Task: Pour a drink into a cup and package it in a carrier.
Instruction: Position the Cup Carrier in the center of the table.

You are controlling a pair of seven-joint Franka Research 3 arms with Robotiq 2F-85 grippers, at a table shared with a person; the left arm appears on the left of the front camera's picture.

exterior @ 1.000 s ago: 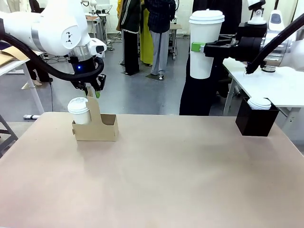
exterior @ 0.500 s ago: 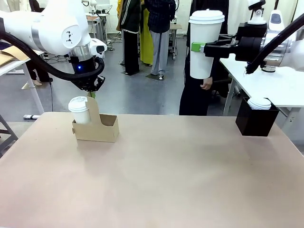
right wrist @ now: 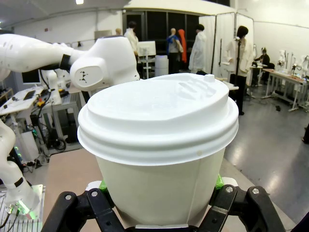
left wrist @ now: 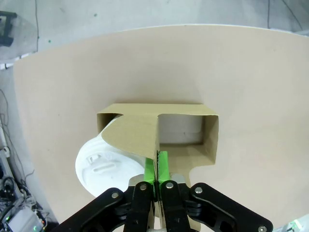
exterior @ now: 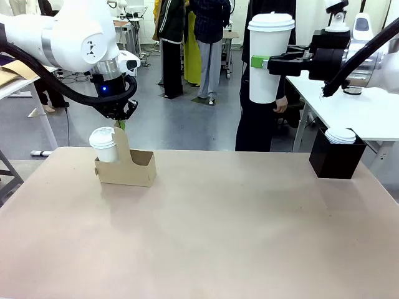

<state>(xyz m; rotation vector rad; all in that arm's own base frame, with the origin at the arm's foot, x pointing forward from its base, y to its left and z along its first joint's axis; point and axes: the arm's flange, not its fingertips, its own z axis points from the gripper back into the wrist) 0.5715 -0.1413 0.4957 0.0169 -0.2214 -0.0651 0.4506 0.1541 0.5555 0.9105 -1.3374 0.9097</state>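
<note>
Pinches with the left gripper (left wrist: 157, 162) the thin flat handle tab of the brown cardboard carrier (left wrist: 135, 137), near the table's (exterior: 218, 237) far left corner. Clasps with the right gripper (exterior: 259, 61) the tapered white paper cup (exterior: 265, 81), aloft toward the far edge. Shows close up, from that wrist, raised moulding on the domed lid (right wrist: 159, 116) (a plain smooth cap from the front).
</note>
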